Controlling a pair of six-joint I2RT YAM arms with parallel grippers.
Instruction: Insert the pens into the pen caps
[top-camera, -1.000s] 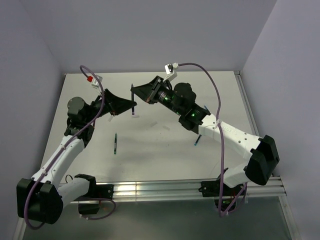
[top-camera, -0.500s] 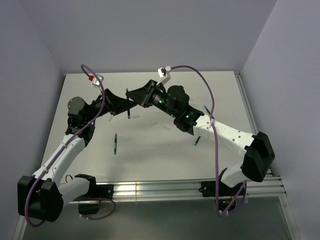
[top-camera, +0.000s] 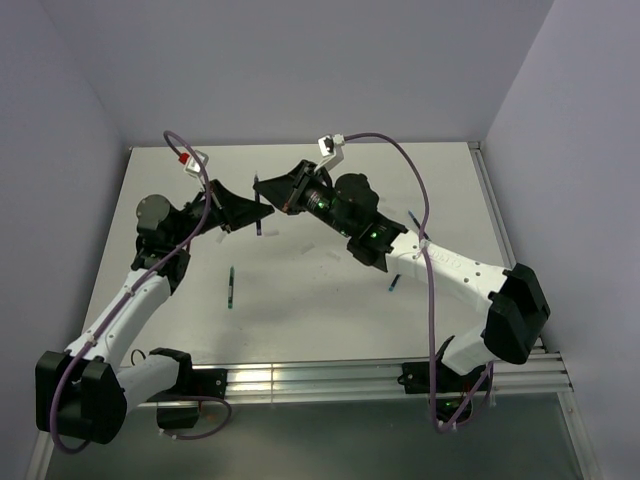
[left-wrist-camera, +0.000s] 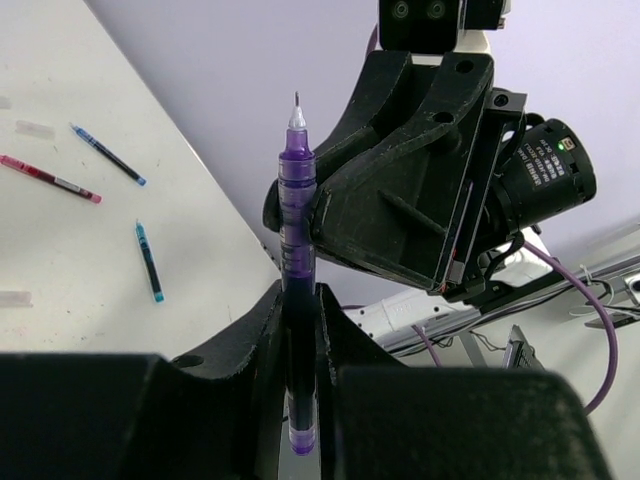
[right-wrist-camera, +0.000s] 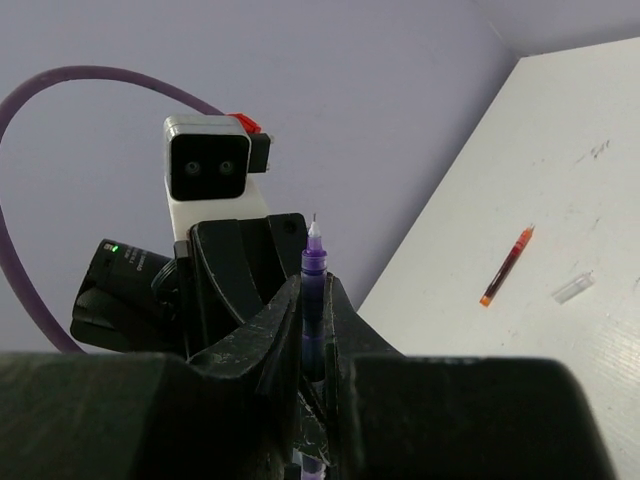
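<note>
A purple pen (left-wrist-camera: 296, 215) is held level in the air above the far middle of the table, its bare needle tip towards the back wall. My left gripper (left-wrist-camera: 298, 300) is shut on its rear barrel, both fingers pressed against it. My right gripper (right-wrist-camera: 316, 290) is shut on the same purple pen (right-wrist-camera: 314, 268) from the opposite side. In the top view the two grippers meet nose to nose at the pen (top-camera: 258, 208), left gripper (top-camera: 264, 211) just below right gripper (top-camera: 263, 188). A pale pen cap (right-wrist-camera: 573, 288) lies on the table; another cap (left-wrist-camera: 33, 128) lies at the left.
Loose pens lie on the white table (top-camera: 300, 320): a green one (top-camera: 231, 287), a blue one (top-camera: 394, 282), a red one (left-wrist-camera: 50, 179), a teal one (left-wrist-camera: 149, 261) and a red-orange one (right-wrist-camera: 507, 266). Grey walls close the back and sides.
My left gripper has closed from wide open onto the purple pen. My right gripper carried the pen a little to the left, towards the left gripper, and kept its hold.
</note>
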